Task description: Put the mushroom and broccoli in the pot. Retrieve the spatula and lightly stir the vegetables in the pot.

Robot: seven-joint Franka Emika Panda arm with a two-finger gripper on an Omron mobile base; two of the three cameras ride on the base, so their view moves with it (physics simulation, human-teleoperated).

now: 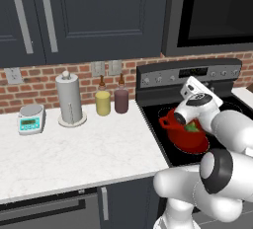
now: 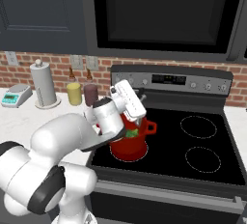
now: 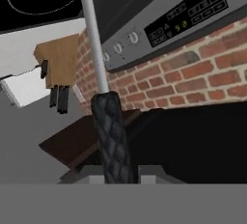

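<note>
Spatula: black handle clamped betw. fingers, shaft running ahead, held over red pot w/ broccoli inside, prob. for stirring.

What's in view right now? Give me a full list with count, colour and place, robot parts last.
pot: one, bright red, on the stove's front left burner
broccoli: one, green, inside the pot
spatula: one, black textured handle with a silver-grey shaft, clamped in the gripper; head not visible
stove: one, black glass top with a grey control panel at the back
bottles: two, one yellow and one dark maroon, at the wall left of the stove
paper towel holder: one, grey-white, on the counter left of the bottles
kitchen scale: one, grey with a teal front, far left on the counter
knife block: one, tan wood, seen in the hand view
gripper: one, shut on the spatula handle, above the pot
</note>
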